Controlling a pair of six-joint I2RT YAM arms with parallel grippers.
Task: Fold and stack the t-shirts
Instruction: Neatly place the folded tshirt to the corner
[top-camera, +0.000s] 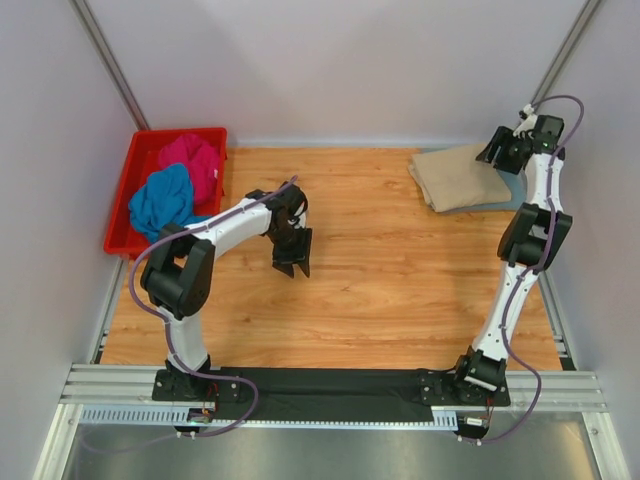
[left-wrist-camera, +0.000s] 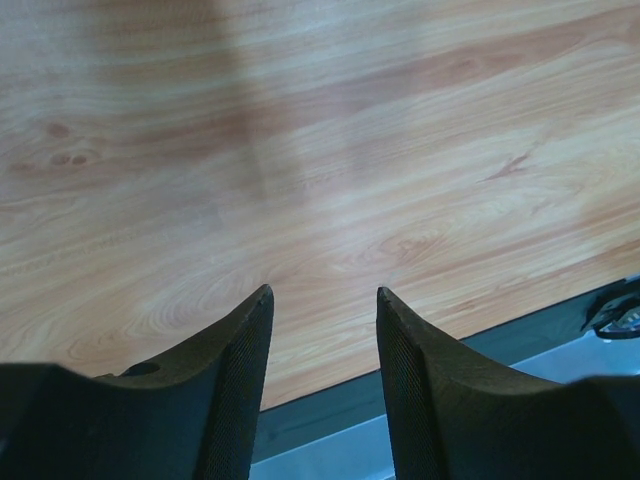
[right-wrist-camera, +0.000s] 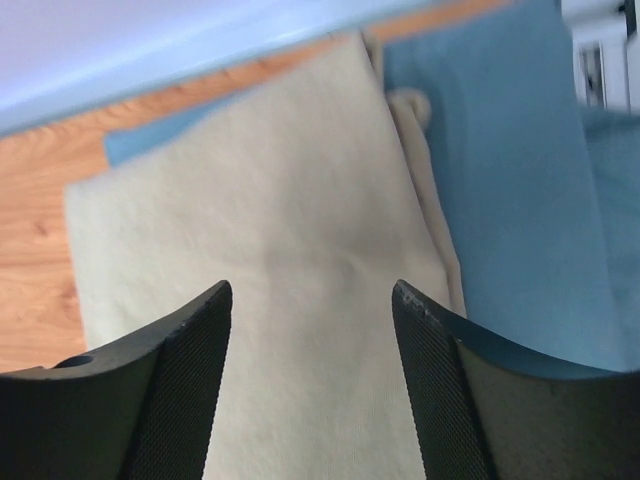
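A folded beige t-shirt (top-camera: 458, 178) lies at the table's far right on top of a folded grey-blue t-shirt (top-camera: 505, 193). In the right wrist view the beige shirt (right-wrist-camera: 270, 250) fills the middle and the grey-blue one (right-wrist-camera: 510, 200) shows beside it. My right gripper (top-camera: 503, 150) (right-wrist-camera: 312, 300) is open and empty just above the beige shirt. A magenta t-shirt (top-camera: 193, 160) and a bright blue t-shirt (top-camera: 162, 200) lie crumpled in the red bin (top-camera: 126, 190). My left gripper (top-camera: 292, 262) (left-wrist-camera: 322, 300) is open and empty over bare wood.
The red bin stands at the far left against the wall. The wooden table (top-camera: 380, 270) runs between the two arms. Its near edge with a black strip (left-wrist-camera: 520, 325) shows in the left wrist view. White walls close in the sides and back.
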